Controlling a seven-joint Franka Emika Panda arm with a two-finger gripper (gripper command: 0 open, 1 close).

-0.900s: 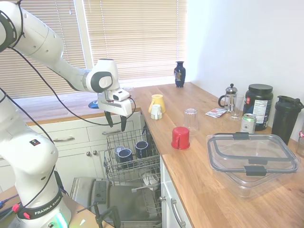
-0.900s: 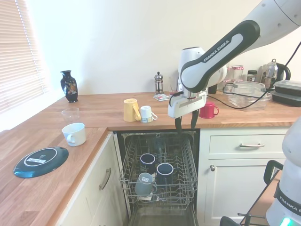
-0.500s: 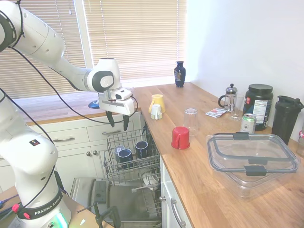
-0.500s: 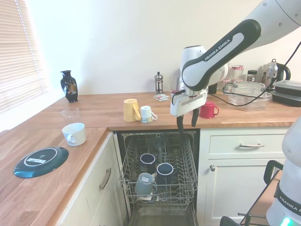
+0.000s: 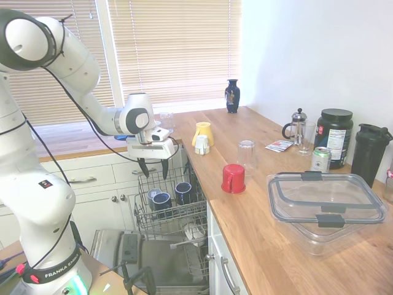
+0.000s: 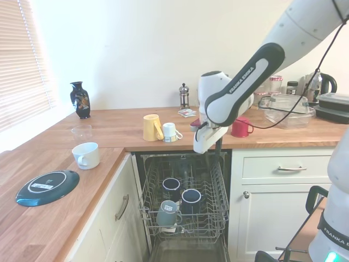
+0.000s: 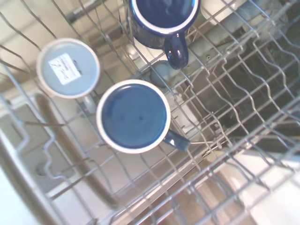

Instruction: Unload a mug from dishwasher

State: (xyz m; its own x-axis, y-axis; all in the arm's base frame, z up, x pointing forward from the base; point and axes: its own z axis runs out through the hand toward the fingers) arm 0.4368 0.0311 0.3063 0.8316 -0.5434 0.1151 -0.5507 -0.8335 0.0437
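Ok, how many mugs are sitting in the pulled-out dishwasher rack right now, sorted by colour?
Dark navy-blue mugs: 2
Pale grey-blue mug, with a white sticker on the face turned up: 1
Total: 3

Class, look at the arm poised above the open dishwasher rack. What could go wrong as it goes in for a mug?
1. The mugs stand close together in the rack, so the open hand could knock a neighbour while closing on one.
2. The mugs sit upside down and look glossy, so a grip might slip.
3. A finger could catch the rack's wires on the way down.
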